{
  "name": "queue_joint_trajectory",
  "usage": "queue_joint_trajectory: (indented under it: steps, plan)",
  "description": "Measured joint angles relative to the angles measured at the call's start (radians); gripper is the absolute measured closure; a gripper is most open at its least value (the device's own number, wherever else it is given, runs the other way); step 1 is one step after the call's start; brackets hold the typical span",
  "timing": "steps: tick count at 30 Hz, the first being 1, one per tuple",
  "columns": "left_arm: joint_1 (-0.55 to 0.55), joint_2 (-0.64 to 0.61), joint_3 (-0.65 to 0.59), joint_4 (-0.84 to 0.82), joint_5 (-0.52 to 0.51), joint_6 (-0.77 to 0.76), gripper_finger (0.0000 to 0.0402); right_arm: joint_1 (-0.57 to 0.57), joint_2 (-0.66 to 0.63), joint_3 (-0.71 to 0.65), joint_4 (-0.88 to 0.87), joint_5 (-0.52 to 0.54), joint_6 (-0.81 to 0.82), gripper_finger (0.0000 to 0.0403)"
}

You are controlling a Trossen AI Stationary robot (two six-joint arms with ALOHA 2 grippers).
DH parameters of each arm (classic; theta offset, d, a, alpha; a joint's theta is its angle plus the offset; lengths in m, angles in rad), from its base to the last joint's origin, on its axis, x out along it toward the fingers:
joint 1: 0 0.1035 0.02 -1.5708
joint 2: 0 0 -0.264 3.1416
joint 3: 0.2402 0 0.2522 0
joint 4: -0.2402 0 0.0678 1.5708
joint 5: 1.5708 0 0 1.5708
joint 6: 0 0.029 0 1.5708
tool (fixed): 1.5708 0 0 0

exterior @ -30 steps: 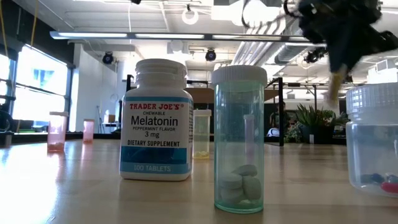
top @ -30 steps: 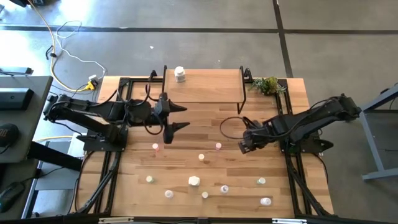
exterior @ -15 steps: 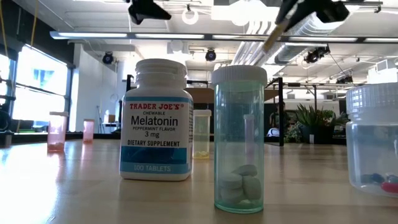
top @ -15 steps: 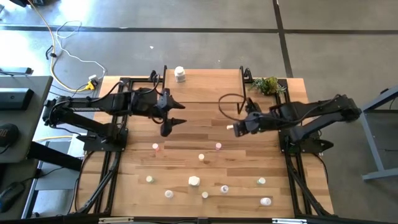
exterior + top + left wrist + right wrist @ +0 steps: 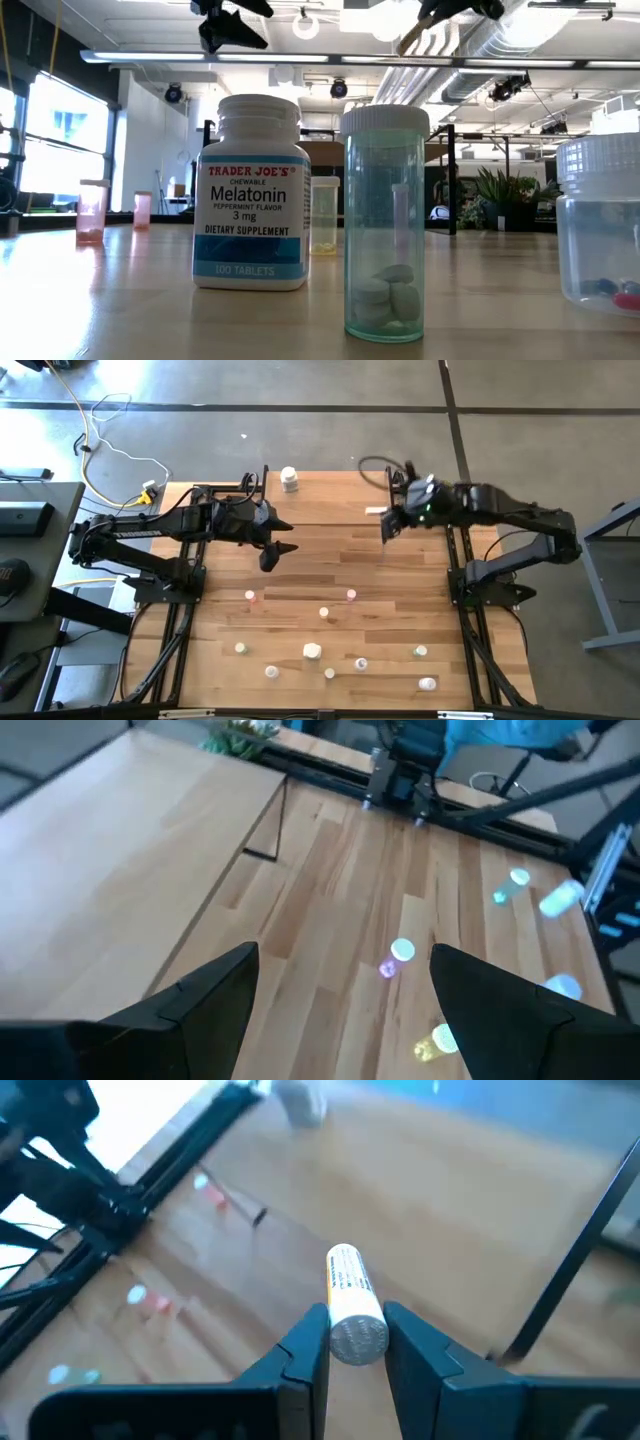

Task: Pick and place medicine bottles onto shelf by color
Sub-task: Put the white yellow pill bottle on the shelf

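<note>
From left to right across the wooden table (image 5: 330, 560): the left gripper (image 5: 277, 539) hangs with its jaws spread wide and empty above the tabletop, just in front of the shelf (image 5: 330, 495), where one white bottle (image 5: 289, 479) already stands near the left end. At the shelf's right end the right gripper (image 5: 386, 525) is clamped on a small white tube-shaped bottle (image 5: 352, 1306) (yellow print runs along its side), which lies lengthwise between the two fingers (image 5: 305, 1345) with its grey cap toward the wrist camera and its far end jutting past the fingertips over the board. The loose medicine bottles (image 5: 313, 651) remain scattered on the near half of the table, well apart from both arms. Seen level with the table, a Trader Joe's melatonin bottle (image 5: 252, 192) stands beside a clear green vial (image 5: 385, 222) with a few pale tablets at its bottom; a clear container (image 5: 600, 225) at the right edge holds small coloured pieces, and two pink vials (image 5: 91, 211) stand far left.
</note>
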Motion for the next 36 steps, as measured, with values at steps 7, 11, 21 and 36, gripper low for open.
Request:
queue_joint_trajectory:
  steps: [7, 11, 21, 36]
  plan:
    - [0.001, 0.000, 0.000, -0.080, -0.049, -0.127, 0.0115, -0.174, 0.032, 0.136, -0.022, -0.050, -0.285, 0.0339]
    - [0.001, 0.000, 0.000, -0.121, -0.091, -0.183, 0.0115, -0.252, 0.101, 0.240, -0.108, -0.095, -0.367, 0.0339]
    - [-0.003, 0.000, 0.000, -0.154, -0.119, -0.284, 0.0115, -0.336, 0.321, 0.440, -0.389, -0.192, -0.486, 0.0339]
    - [-0.003, 0.000, 0.000, -0.154, -0.119, -0.283, 0.0115, -0.341, 0.555, 0.448, -0.541, -0.240, -0.599, 0.0339]
